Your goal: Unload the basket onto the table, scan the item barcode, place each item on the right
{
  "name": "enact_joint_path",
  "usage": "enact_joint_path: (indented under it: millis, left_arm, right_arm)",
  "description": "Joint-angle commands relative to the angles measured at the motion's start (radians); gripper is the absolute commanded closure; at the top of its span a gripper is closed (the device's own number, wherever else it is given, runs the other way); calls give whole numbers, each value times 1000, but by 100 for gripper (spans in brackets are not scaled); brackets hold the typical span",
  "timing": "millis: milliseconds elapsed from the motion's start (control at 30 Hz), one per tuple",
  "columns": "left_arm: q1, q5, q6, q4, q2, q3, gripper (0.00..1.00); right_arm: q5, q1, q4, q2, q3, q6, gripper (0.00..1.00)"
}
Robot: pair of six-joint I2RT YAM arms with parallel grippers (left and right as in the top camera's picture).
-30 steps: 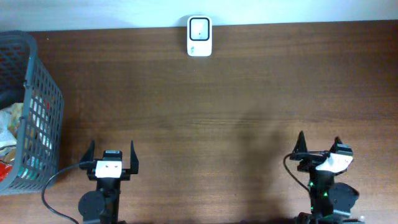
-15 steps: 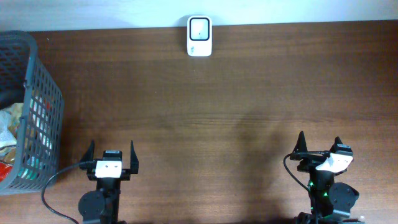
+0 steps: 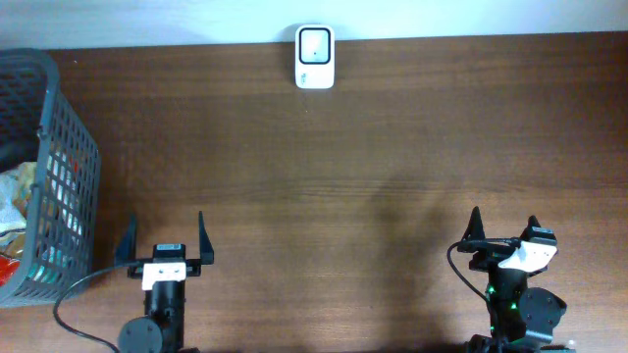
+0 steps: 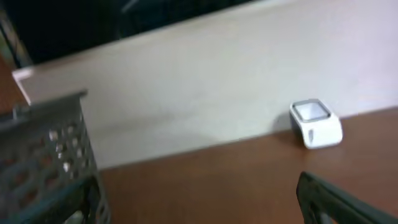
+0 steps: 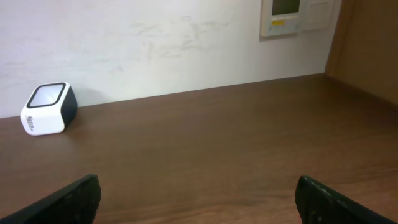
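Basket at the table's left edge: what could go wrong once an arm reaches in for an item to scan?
1. Items lie jumbled inside the mesh basket; the open left gripper could snag the wall or grab two.
2. The scanner stands at the table's far edge; a long reach may present the item off-angle.

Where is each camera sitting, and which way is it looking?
Overhead: sits above, looks straight down at the brown wooden table, the small white box-shaped scanner and the grey mesh basket; both arms show, left gripper and right gripper open.
Left wrist: low on the left arm, faces the pale wall across the table; one dark finger shows bottom right.
Right wrist: low on the right arm, faces the same wall; both fingers show in the bottom corners.
Shared: all three see the scanner.
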Motion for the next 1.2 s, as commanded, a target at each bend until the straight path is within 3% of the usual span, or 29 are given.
enact_joint_path:
  millis: [0, 133, 300, 500, 633, 733, 833, 1100, 1133, 1167]
  left_arm:
    - [-1, 54, 12, 36, 0, 27, 1]
    - [-1, 80, 12, 31, 80, 131, 1]
    - [-1, 192, 12, 2, 360, 355, 1]
    - [-1, 219, 12, -203, 657, 652, 1]
    - [-1, 299, 13, -430, 880, 935, 1]
    - [-1, 394, 13, -790, 1167, 1345, 1]
    - [-1, 411, 12, -1078, 1369, 1624, 1]
    - [-2, 498, 9, -1162, 1399, 1630, 1]
    - [3, 482, 1, -1146, 1400, 1630, 1]
    - [30, 367, -101, -1109, 1402, 1648, 1]
  right_arm:
    - [6, -5, -5, -7, -5, 1, 1]
    - [6, -5, -5, -7, -5, 1, 1]
    - [6, -5, -5, -7, -5, 1, 1]
    - [6, -5, -5, -7, -5, 1, 1]
    - [6, -5, -5, -7, -5, 1, 1]
    - [6, -5, -5, -7, -5, 1, 1]
    - [6, -5, -5, -7, -5, 1, 1]
    - [6, -5, -5, -7, -5, 1, 1]
    - [6, -5, -5, -7, -5, 1, 1]
    - [6, -5, -5, -7, -5, 1, 1]
